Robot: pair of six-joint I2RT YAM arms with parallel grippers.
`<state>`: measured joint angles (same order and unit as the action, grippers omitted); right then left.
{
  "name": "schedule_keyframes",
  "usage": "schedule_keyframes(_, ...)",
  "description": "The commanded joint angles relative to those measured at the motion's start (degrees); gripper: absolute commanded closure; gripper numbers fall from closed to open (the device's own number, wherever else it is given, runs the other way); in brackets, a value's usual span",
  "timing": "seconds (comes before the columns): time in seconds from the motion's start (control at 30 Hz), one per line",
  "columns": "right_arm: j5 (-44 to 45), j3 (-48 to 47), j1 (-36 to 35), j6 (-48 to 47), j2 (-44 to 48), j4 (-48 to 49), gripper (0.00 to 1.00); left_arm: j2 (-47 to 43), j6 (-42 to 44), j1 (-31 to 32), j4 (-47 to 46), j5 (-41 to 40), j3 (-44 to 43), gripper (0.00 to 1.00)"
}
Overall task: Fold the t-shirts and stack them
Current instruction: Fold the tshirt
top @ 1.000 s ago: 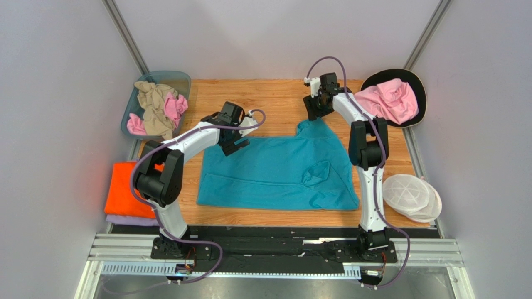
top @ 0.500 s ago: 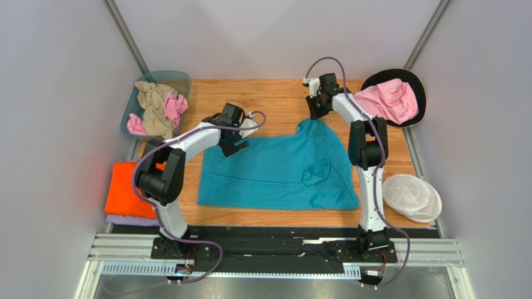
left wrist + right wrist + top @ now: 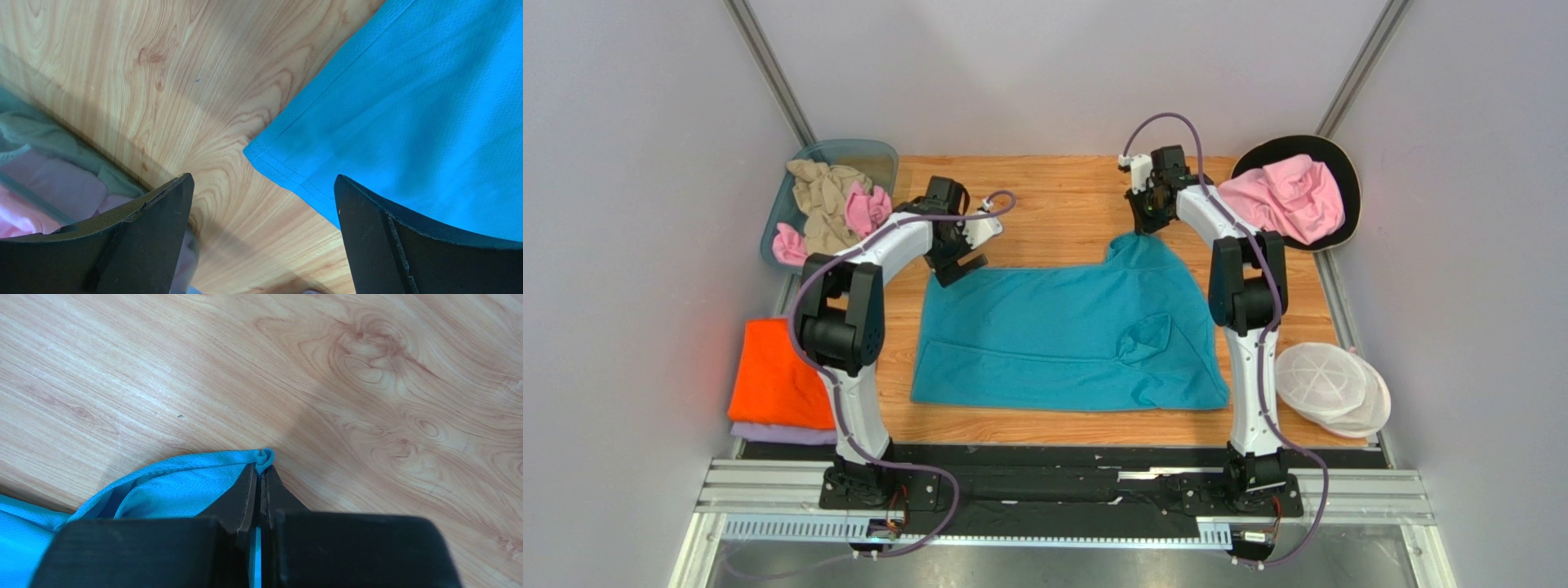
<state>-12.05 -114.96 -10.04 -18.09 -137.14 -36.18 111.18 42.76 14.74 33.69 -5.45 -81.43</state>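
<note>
We have the teal t-shirt (image 3: 1069, 337) spread flat in the middle of the wooden table (image 3: 1038, 196), with one small crumpled fold right of its centre. Our right gripper (image 3: 260, 471) is clenched on a far corner of it, but only a small nub of hem pokes out past the fingertips. We judge that hold thin: a quick lift or a sideways pull may draw the cloth out.

Our left gripper (image 3: 261, 177) hangs released, jaws wide, above the shirt's far left corner (image 3: 251, 150), not touching it. The corner's tip lies about mid-gap, bare wood on one side and cloth on the other, so closing down may catch only the hem's tip or push up a wrinkle. The blue bin (image 3: 787, 202) of beige and pink shirts sits just beside the left finger, and a drift left could knock it. If one side rises alone, the shirt skews and folds crooked for the orange t-shirt (image 3: 775, 380) stack, near left.
</note>
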Motion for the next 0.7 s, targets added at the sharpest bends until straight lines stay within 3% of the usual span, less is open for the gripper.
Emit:
schedule_keyframes(0.0,0.98,2.28,0.29,-1.25,1.53,-1.7,1.0,3.42,6.1,-2.87,9.7,10.87,-6.71,0.07)
schedule_keyframes(0.17,1.51,3.16,0.2,-1.95,2.31,-2.22,1.0,6.94,9.7,-5.42,18.33,17.58,-12.61,0.11)
schedule_keyframes(0.67,2.39,6.67,-0.06,-3.01,4.07,-1.96,1.0,15.91,13.31,-8.41,28.88,20.57,-25.71,0.22)
